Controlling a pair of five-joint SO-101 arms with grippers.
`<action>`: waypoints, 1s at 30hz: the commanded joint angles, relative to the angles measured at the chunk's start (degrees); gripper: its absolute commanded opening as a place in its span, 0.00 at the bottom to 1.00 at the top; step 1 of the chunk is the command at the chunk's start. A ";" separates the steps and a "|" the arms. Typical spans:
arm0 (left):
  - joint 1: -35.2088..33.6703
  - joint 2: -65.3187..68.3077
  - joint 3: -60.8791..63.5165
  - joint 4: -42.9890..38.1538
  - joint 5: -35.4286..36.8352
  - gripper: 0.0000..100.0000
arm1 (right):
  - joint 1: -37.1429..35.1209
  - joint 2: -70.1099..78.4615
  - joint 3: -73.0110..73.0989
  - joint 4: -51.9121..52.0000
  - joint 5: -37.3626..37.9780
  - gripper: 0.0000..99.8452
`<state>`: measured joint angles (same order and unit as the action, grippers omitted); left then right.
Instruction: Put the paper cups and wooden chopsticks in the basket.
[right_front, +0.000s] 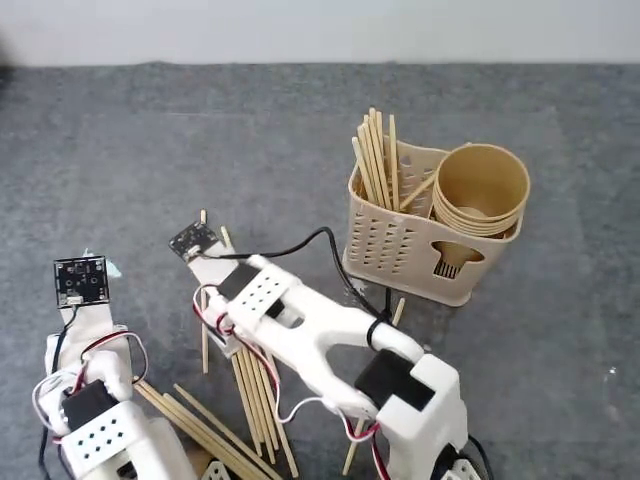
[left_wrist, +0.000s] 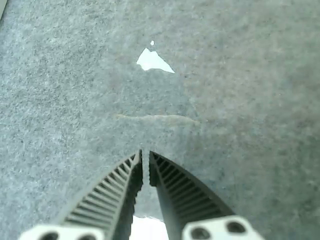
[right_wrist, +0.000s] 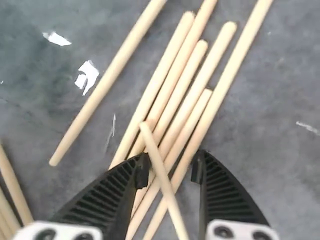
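High view, you first: where are the cups?
— Stacked in the basket, in the compartment on the right of that view. A bunch of chopsticks stands upright in the other one, just beside them.

And the rest?
— Loose chopsticks lie on the grey mat in front of the basket, apart from it, fanned out between the two arms. One more lies near the basket's front corner.

What does the right gripper have?
— Nothing clamped. Its jaws stand wide, either side of the loose bundle, with one chopstick lying crosswise between them. White scraps sit on the mat nearby.

The left gripper?
— Over plain mat, left of the pile. Its jaws are drawn almost together, only a sliver between them, gripping nothing. One white scrap lies ahead of it.
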<state>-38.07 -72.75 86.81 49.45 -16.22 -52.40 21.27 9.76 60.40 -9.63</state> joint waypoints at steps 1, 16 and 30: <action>-0.18 -0.62 -2.95 -1.14 0.00 0.03 | 3.65 2.33 -0.62 0.48 1.67 0.16; -0.09 -0.53 -2.77 -1.14 0.00 0.03 | 8.84 2.42 -0.79 1.71 4.75 0.06; -0.09 -0.53 -2.77 -1.14 0.00 0.03 | 8.92 2.51 -5.71 3.38 4.48 0.10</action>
<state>-38.07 -72.75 86.81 49.45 -16.22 -44.57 24.09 5.89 63.03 -5.41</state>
